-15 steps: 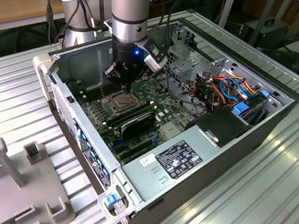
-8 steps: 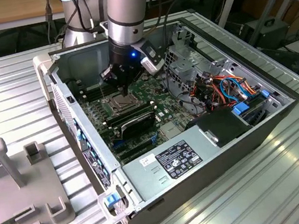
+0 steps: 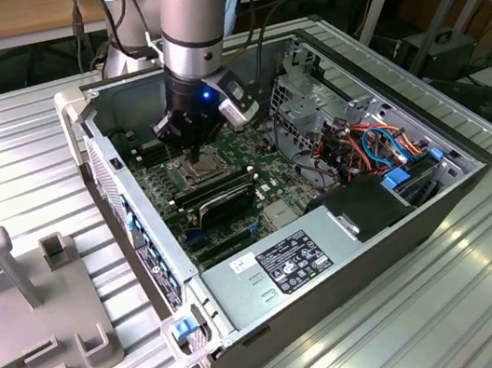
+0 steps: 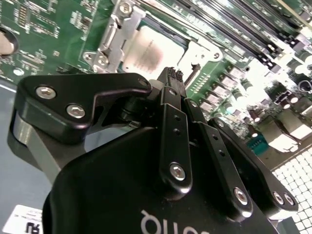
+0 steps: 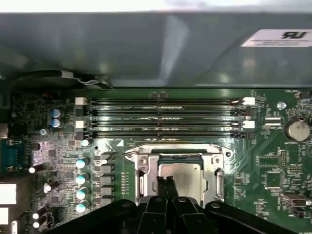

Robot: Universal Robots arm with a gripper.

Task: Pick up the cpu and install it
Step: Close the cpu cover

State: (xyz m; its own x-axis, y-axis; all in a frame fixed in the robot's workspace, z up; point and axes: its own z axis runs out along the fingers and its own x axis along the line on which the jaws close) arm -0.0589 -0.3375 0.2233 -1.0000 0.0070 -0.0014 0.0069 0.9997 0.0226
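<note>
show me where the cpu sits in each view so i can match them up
Exterior view: the cpu lies in the socket, right under the gripper.
Second wrist view: the cpu lies just past the tips of the gripper, inside the silver socket frame.
First wrist view: the cpu lies in the same frame, at the tips of the gripper.
Shared landmark: the long memory slots beside the socket.

Exterior view overlooks the open computer case; both wrist views hug its socket.
</note>
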